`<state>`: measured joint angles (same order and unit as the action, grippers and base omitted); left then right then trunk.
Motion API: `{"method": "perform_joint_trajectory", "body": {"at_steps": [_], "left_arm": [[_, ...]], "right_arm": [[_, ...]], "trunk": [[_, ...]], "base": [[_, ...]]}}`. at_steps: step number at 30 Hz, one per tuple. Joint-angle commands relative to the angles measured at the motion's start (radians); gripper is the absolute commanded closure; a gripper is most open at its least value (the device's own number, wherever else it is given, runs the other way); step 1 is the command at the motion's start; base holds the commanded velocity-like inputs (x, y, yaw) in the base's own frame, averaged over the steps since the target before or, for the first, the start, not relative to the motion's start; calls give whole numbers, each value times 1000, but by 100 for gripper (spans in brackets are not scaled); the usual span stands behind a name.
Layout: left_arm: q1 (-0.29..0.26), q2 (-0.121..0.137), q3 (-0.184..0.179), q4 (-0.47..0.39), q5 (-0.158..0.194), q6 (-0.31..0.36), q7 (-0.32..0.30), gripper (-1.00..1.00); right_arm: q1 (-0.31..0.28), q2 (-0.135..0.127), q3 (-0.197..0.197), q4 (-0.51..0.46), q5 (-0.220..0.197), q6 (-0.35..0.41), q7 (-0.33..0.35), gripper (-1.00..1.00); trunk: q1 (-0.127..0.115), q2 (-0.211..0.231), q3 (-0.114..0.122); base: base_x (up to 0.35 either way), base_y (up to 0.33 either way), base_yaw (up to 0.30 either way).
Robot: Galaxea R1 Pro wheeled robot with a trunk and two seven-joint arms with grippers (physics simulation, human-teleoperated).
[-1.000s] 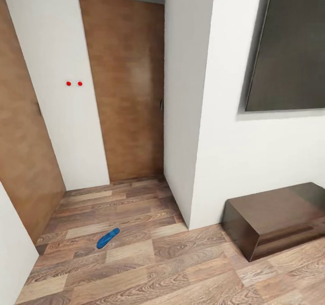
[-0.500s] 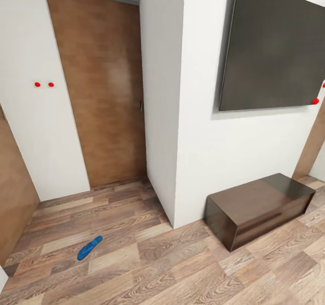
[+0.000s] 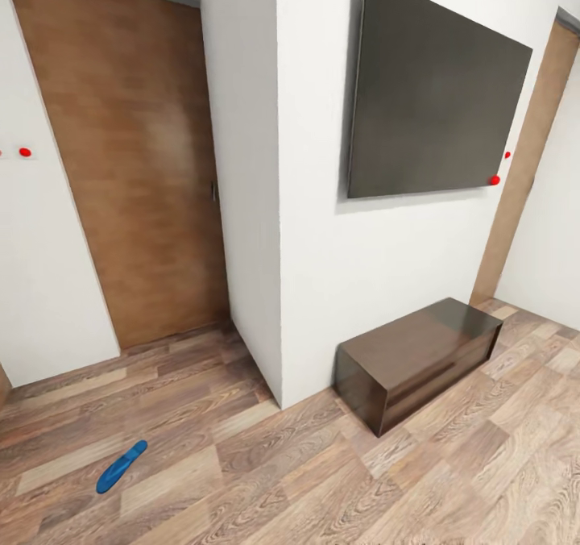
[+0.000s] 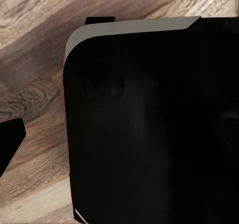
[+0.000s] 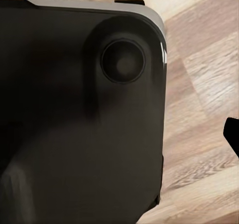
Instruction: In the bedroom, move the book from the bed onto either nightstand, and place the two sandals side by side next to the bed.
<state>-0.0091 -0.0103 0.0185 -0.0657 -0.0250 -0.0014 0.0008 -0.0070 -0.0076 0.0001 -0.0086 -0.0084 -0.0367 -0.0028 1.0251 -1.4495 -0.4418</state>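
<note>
While unpaired, one sandal (image 3: 122, 466) afloor

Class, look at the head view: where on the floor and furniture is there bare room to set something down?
The low dark cabinet has a bare top. Wood floor lies bare between it and the blue sandal, and right of the cabinet toward the doorway. It is tightest where the cabinet stands against the wall under the dark panel.

The wooden door (image 3: 129, 166) is cut off at the head view's top edge. The second doorway (image 3: 528, 158) is cropped at the right edge. In both wrist views, much of the wood floor (image 4: 35, 59) is hidden behind a dark robot body (image 4: 149, 124), and the gripper fingers cannot be made out.
</note>
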Motion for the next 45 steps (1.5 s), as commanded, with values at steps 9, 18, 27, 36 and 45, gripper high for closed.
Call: {"method": "perform_joint_trajectory", "body": {"at_steps": [9,18,27,36,45], "left_arm": [[0,-1,-1,-12,-5,0,-2,-100],[-1,-1,-2,-28,-7,-1,-2,-100],[-1,-1,-5,-33,-7,-2,-2,-100],[-2,-1,-7,-34,-7,-3,-2,-100],[-2,-1,-8,-34,-7,-3,-2,-100]], "right_arm": [[-1,0,-1,1,-2,-3,0,-100],[-1,0,-2,2,-1,-4,0,-100],[-1,0,-2,2,-1,-3,0,-100],[-1,0,-2,2,-1,-4,0,-100],[-1,0,-2,2,-1,-4,0,-100]], "trunk": [[0,-1,1],[0,-1,2],[0,-1,2],[0,-1,2],[0,-1,2]], "base": [[2,0,-293],[54,0,-293],[80,0,-293],[53,0,-293],[9,0,-293]]}}
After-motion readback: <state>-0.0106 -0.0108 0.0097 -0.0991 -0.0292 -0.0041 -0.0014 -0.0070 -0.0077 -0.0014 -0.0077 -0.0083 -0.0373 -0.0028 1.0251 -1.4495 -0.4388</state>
